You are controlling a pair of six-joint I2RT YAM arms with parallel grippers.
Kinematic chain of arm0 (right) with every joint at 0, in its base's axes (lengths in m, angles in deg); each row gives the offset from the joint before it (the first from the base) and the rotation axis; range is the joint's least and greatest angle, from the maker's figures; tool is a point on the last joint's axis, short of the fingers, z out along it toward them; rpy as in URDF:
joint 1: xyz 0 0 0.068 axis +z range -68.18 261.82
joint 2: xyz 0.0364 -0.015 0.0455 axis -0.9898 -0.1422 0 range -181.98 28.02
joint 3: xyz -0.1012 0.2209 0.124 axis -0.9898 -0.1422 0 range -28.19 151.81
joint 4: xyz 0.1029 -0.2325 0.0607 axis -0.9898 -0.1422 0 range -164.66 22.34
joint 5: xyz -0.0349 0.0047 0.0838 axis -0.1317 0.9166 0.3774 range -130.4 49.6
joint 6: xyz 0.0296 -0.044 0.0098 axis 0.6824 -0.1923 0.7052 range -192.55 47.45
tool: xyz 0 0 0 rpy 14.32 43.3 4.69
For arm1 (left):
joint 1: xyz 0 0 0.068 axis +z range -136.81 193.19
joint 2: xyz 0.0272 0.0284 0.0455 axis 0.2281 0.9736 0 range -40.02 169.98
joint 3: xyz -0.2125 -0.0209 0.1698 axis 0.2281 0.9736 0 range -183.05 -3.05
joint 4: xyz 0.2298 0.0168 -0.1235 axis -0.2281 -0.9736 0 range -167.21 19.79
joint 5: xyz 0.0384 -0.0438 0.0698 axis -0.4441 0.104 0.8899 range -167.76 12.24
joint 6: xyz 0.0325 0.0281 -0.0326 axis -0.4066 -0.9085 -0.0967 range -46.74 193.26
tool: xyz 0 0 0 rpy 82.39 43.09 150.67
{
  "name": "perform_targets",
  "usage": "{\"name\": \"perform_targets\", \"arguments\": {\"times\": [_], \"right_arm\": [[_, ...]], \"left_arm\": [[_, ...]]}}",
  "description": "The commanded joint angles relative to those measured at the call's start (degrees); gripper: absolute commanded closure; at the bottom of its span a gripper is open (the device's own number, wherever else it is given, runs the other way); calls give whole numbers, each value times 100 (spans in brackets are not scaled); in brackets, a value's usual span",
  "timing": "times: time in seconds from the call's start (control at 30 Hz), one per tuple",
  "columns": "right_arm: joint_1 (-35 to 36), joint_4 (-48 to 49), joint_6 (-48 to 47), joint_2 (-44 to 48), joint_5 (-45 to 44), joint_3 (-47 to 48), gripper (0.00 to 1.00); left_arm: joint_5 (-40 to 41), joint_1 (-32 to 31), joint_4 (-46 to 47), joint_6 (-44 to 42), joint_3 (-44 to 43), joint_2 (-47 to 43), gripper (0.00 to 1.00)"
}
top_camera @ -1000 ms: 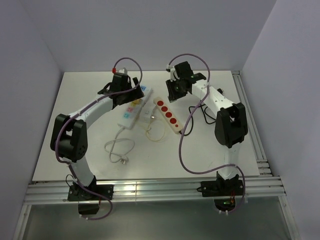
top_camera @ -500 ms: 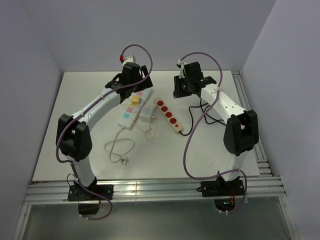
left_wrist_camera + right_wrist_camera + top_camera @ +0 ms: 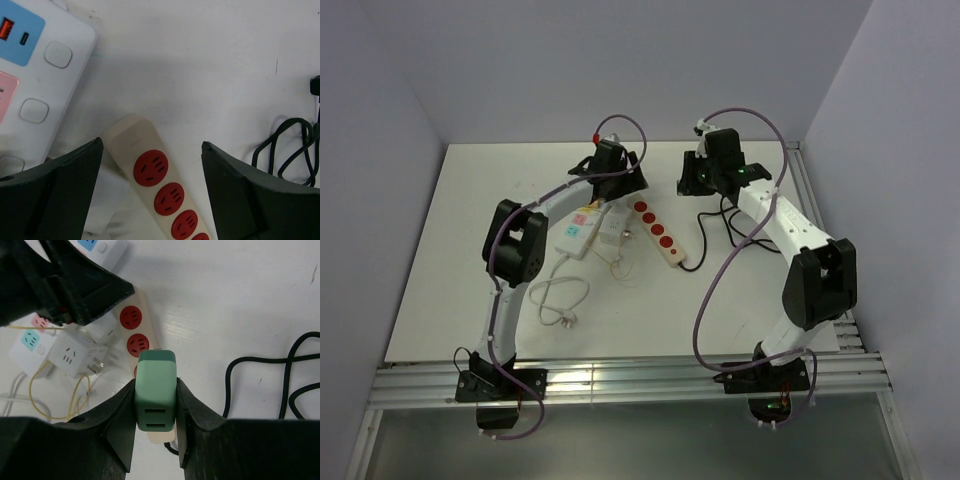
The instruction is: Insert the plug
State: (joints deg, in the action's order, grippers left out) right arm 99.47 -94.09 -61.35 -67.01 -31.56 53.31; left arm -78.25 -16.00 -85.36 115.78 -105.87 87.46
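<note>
Watch the alignment first. The green plug is in the air to the right of the beige power strip's far end, not over its red sockets. Its prongs are hidden beneath its body, so you cannot confirm that they match the slots. If you press down off-centre or with the plug twisted, the prongs will likely strike the socket face and shove the strip sideways, or the plug may tilt in the grip.

The strip lies loose. Your left gripper only straddles the strip's far end, jaws wide apart and nothing held, and I cannot tell whether either finger touches the strip's side. Unless that end is braced, a downward push could pivot the strip toward the white cube adapter just beside it on its left. The black cable coiled to the strip's right could also snag the right arm.

Your right gripper is clamped on the plug's two flat sides and slants down at the strip from its far right. The left arm stretches forward, with its wrist tipped down over the strip's far end.
</note>
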Motion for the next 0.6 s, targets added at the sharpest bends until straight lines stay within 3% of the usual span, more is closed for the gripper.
{"name": "perform_targets", "arguments": {"times": [0.0,0.27,0.47,0.57], "right_arm": [[-7,551,268,405,-49,-256,100],[-16,903,603,923,109,-1038,100],[-16,702,533,1135,39,-1259,100],[-16,447,427,1328,-242,-1171,100]], "left_arm": [[-284,45,653,265,-123,145,16],[-574,62,970,458,-150,550,21],[-1426,63,1698,713,-124,752,53],[-1489,1,1814,740,-115,813,55]]}}
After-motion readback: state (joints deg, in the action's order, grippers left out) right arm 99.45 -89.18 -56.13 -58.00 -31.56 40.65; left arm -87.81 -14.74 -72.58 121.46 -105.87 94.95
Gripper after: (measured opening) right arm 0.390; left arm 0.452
